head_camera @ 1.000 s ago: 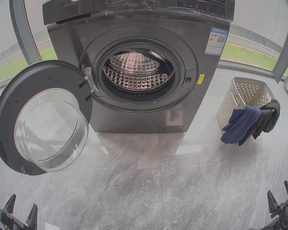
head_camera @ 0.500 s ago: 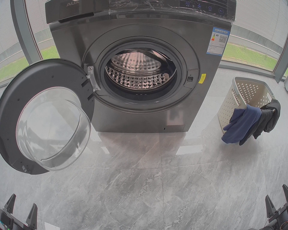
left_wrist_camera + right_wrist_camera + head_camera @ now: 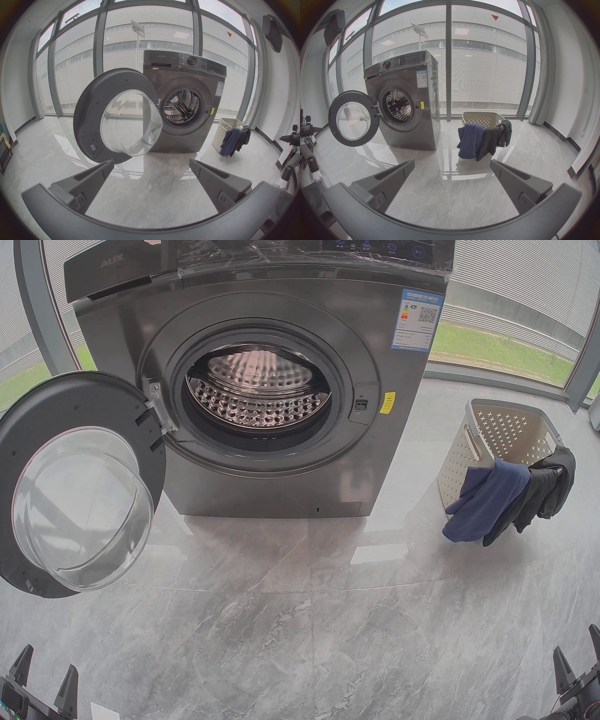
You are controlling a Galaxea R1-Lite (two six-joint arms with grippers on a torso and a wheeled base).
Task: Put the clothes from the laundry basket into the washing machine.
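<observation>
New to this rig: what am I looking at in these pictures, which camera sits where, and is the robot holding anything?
This is a wheeled robot with two arms. The head view looks down from its head at a washing machine whose door is swung open toward the robot's left. The other two views come from cameras on the wrists. The dark prongs near each lens belong to that arm: the left gripper and the right gripper, both open, holding nothing. On the floor, to the machine's right, stands the laundry basket, with a blue garment and a black garment draped over its rim. The drum holds no visible clothes.
</observation>
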